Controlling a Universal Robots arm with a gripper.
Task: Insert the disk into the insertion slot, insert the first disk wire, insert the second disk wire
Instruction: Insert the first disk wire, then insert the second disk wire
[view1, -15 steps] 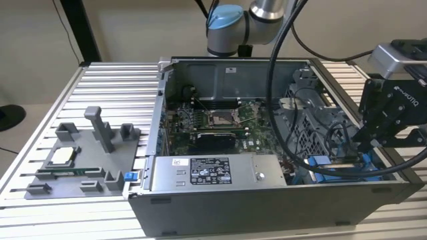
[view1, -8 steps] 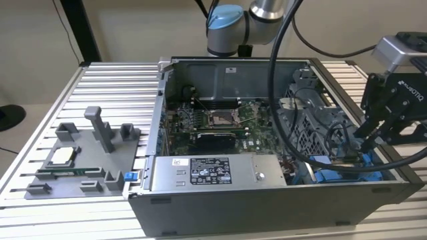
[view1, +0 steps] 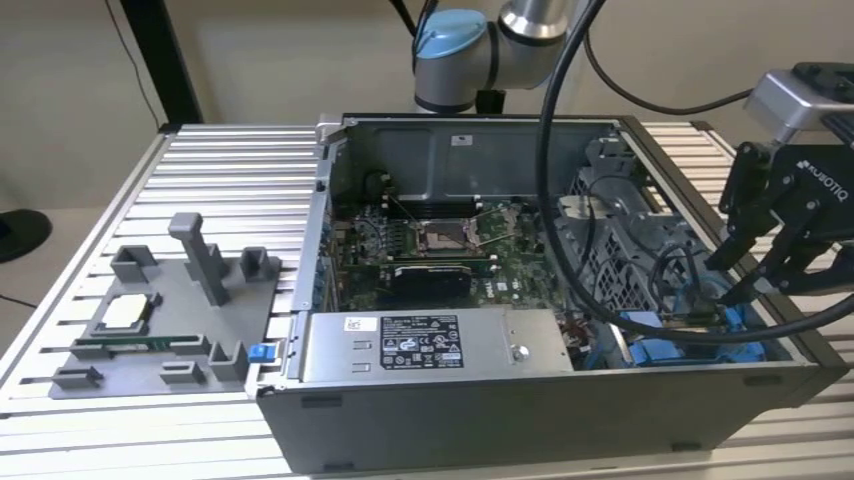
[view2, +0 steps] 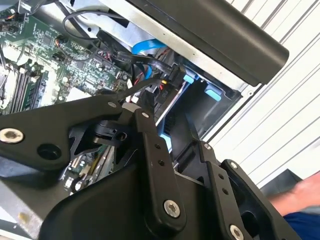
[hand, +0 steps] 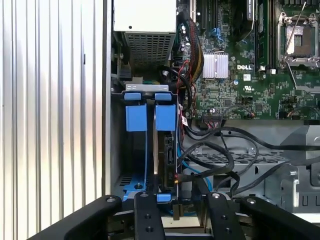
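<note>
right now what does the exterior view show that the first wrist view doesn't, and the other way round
Exterior view: the grey fixture with upright posts, beside the case at the exterior view's left, and the arm's blue-capped joint.

First wrist view: two blue tabs side by side at one end of the insertion slot, and a silver heatsink on the board.

Both: the slatted table, the motherboard with its processor socket, and the tool at the insertion slot's end of the case.

Soft, even, bright light is seen throughout. The slatted table (hand: 50, 125) is plainly visible in the first wrist view; the insertion slot (hand: 116, 150) is shadowed inside.
</note>
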